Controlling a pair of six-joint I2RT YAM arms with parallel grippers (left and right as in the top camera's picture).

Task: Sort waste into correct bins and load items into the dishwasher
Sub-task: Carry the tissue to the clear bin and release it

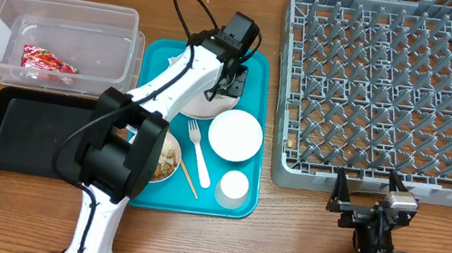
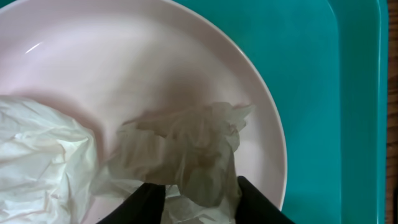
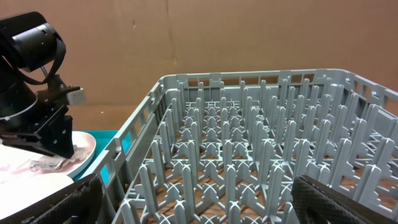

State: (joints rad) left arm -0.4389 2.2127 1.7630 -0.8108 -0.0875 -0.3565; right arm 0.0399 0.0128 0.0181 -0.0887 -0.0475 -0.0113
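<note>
While clamping crumpled napkin (image 2: pixel 186 143) on plate (image 2: pixel 155 56) with left gripper (image 2: pixel 200 194), lift clear for binning. Set right gripper (image 1: pixel 367 189) spread, ready for dishware.

— What's in the clear tub (image 1: pixel 4 25)?
— A red wrapper (image 1: pixel 48 63). The black tray (image 1: pixel 31 135) lies just in front of it.
— And on the teal tray (image 1: pixel 257 77)?
— The left hand (image 1: pixel 232 80) hangs over a plate (image 1: pixel 209 105) at the back. Nearer are a white bowl (image 1: pixel 235 135), cup (image 1: pixel 233 188), fork (image 1: pixel 200 154), wooden stick (image 1: pixel 189 179) and a bowl of scraps (image 1: pixel 169 161).
— The right hand (image 1: pixel 369 183)?
— Jaws spread wide, just in front of the grey rack (image 1: pixel 399 82)
</note>
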